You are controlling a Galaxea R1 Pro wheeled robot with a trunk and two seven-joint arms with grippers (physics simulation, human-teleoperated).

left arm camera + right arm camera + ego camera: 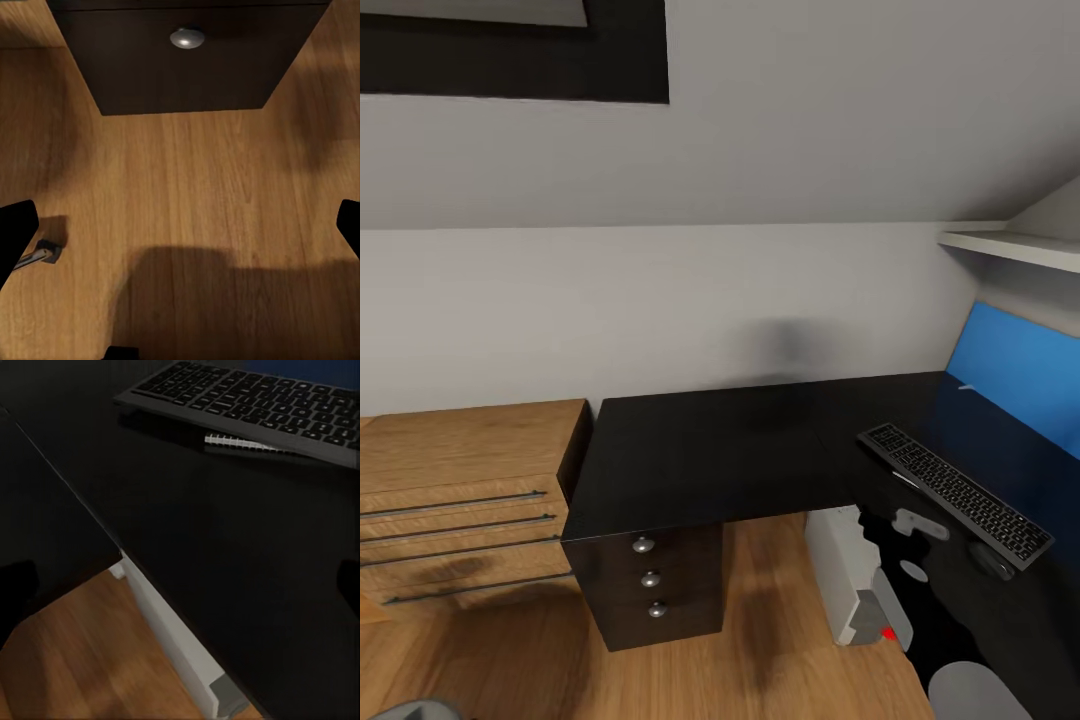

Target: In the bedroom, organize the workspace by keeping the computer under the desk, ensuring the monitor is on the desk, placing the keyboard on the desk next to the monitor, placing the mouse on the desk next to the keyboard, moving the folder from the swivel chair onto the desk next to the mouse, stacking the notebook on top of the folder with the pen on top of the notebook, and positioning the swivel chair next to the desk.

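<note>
You have the slim dark-grey keyboard with black keys (956, 491) lying on the glossy black L-shaped desk top (740, 450), on the wing that runs along the blue back panel (1015, 375). It sits at a slant, and in your right wrist view the keyboard (255, 401) rests partly over a thin spiral-bound notebook (240, 442), whose white wire edge peeks out from beneath the near side. Just off the keyboard's near end a small dark oval mouse (992, 560) lies on the same black surface. Under the desk edge you can see the boxy light-grey computer tower (850, 580) standing on the wooden floor (760, 660); your right wrist view catches its top edge (180, 645) below the desk rim.

The desk's dark drawer block with round silver knobs (650, 578) stands under the other wing, and your left wrist view looks down at one such knob (187, 37) above bare floorboards. Beside that block sits a light wooden chest with long bar handles (460, 500). A white shelf (1010, 245) hangs above the blue panel.

Your left gripper (180, 240) has its black fingers (15, 232) spread wide over the floor, holding nothing. Your right gripper (187, 585) is likewise parted wide above the desk top, with dark fingertips (19, 585) at both sides and nothing between them
</note>
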